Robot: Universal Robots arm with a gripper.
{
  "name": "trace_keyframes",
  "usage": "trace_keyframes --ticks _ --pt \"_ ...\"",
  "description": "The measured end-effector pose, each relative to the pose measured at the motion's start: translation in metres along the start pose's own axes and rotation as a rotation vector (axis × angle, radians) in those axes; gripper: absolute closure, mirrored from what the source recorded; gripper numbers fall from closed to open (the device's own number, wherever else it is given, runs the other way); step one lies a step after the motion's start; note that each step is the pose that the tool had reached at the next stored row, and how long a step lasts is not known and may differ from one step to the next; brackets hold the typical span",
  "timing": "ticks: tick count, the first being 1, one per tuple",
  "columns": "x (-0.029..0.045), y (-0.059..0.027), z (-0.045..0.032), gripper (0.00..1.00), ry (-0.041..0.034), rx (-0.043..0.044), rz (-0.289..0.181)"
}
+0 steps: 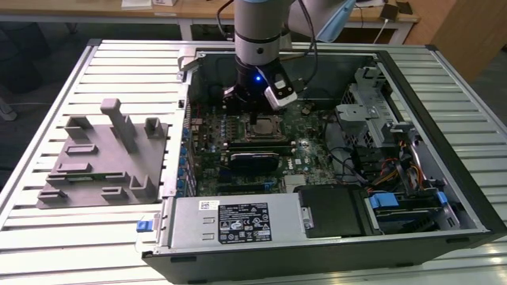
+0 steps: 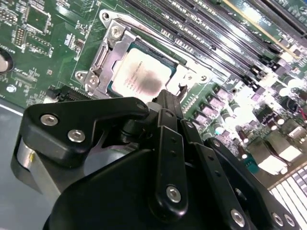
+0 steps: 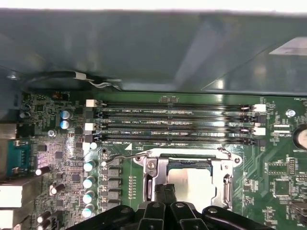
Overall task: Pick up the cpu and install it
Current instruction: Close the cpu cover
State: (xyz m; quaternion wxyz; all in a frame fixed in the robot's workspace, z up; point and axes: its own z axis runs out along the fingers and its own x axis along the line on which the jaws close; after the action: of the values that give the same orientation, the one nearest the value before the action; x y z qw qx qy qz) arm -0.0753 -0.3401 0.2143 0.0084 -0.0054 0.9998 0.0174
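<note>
Silvery cpu sits framed in its socket; pincer, narrow and empty, hangs at its edge.

cpu in socket, hand over it, block beside case at exterior view's left

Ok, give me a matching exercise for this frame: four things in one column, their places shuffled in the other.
Things:
1. cpu
2. grey block
3. pincer
4. power supply

Places:
A. on the slatted table, at the exterior view's left of the computer case
B. just above the socket
C. lying in the motherboard socket
D. inside the case, at its edge nearest the exterior camera

Pairs: 1-C, 2-A, 3-B, 4-D.
</note>
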Motion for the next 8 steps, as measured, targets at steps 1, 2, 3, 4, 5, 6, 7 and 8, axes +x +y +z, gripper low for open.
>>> trace_keyframes --ticks 1,2,3,4,5,6,7,8 --pt "0.0 0.0001 -0.0027 0.89 0.0 0.0001 0.0" --pt "-0.0001 0.0002 -0.005 0.89 0.0 0.0001 0.0" --pt "-0.0001 0.0002 -0.0072 0.89 -0.0002 0.0 0.0" --pt "-0.0001 0.0003 -0.0093 0.89 -0.0002 0.0001 0.0" --pt "-0.0002 0.0004 -0.0115 0.89 -0.0003 0.0 0.0" --pt "-0.0002 0.0005 -0.0137 0.89 -0.0003 0.0001 0.0" --pt "-0.0003 0.0005 -0.0157 0.89 -0.0005 0.0 0.0" --pt "-0.0003 0.0006 -0.0173 0.89 -0.0007 0.0001 0.0"
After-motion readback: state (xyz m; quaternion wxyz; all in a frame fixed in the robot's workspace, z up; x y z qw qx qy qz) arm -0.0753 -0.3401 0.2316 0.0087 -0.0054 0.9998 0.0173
